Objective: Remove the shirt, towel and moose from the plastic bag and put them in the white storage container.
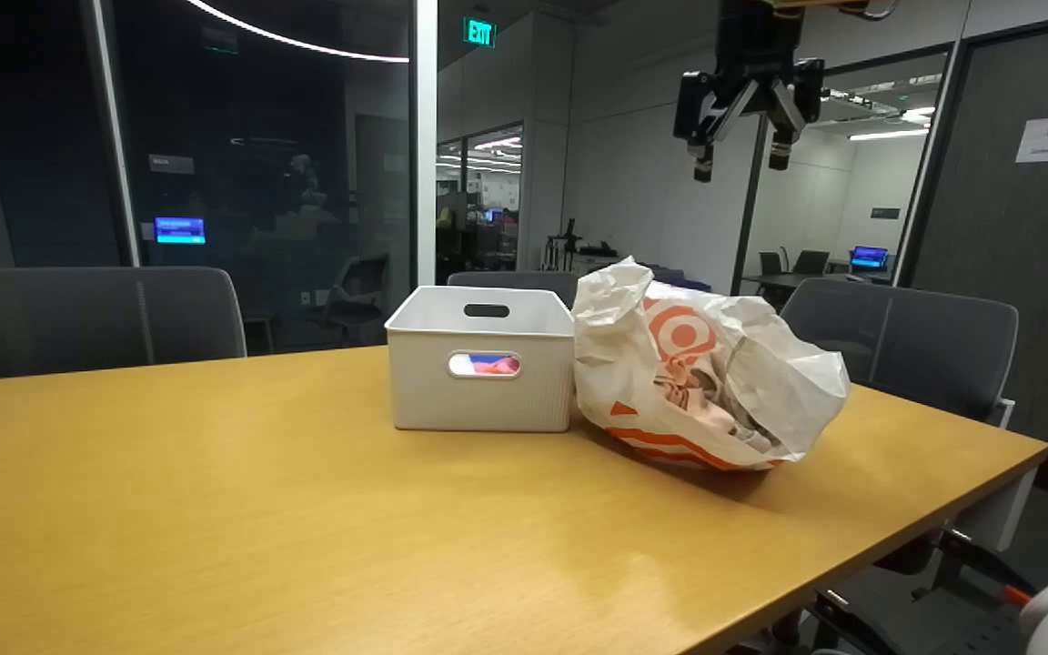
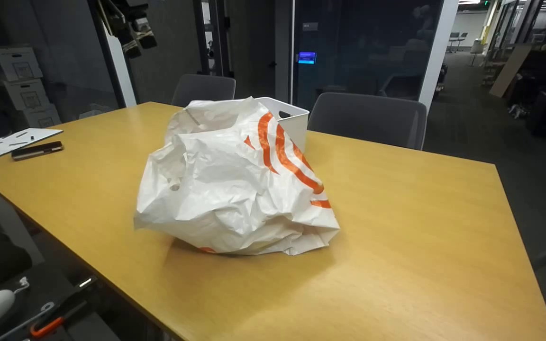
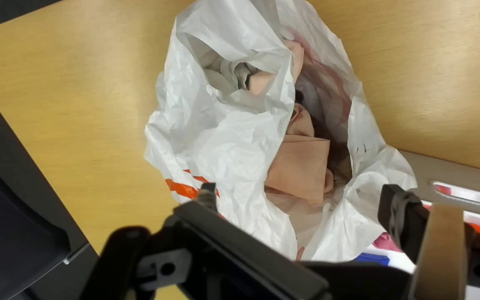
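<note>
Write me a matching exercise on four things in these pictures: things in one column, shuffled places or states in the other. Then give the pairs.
Things
1. Black two-fingered gripper
2. Folded peach cloth
3. White rectangular plastic storage container
4. Crinkled white plastic bag with orange-red print

Places or states
A. Inside the bag
B. Crumpled, mouth gaping
C. Open in mid-air, holding nothing
D. Upright beside the bag, something pink inside

Pairs: 1-C, 2-A, 3-D, 4-B

Plastic bag: crinkled film, slight sheen. Peach cloth inside: smooth, matt. White storage container: matt, finely ribbed plastic. Tabletop: smooth wood grain, softly glossy under light. Far-left chair back, in an exterior view: matt mesh.
</note>
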### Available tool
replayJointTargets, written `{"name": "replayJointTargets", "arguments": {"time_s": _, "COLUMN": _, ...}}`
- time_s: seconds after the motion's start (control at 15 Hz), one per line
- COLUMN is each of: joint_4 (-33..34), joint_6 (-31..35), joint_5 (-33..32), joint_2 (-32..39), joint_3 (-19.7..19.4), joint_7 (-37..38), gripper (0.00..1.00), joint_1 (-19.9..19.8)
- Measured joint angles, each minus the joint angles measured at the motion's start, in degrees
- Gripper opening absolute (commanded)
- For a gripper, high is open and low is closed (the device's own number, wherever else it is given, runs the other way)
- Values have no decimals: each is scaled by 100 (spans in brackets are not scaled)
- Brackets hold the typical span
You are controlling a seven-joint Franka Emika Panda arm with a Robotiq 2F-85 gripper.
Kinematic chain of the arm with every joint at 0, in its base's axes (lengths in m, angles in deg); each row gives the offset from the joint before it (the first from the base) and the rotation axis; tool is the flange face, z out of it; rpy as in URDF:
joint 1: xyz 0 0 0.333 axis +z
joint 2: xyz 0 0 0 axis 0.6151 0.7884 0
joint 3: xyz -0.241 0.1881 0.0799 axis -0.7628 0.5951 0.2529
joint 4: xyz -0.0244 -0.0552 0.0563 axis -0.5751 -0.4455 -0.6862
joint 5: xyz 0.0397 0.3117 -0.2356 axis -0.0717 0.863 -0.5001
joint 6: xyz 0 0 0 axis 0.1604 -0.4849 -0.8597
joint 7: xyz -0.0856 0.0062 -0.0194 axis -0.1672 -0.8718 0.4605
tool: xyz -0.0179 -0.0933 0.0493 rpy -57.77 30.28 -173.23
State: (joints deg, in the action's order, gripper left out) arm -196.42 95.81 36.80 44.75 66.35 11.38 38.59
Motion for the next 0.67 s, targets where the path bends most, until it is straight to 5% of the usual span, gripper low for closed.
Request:
{"name": "replayJointTargets", "arguments": {"time_s": 0.27, "joint_4": -40, "joint_6": 111, "joint_5": -3, "joint_2": 69, "joint_3": -51, "joint_7": -54, "gripper": 100, "joint_1": 96}}
{"name": "replayJointTargets", "arguments": {"time_s": 0.67, "joint_4": -271, "joint_6": 1832, "joint_5": 420, "joint_2": 484, "joint_3": -454, "joint_7": -930, "gripper": 100, "joint_1": 599}}
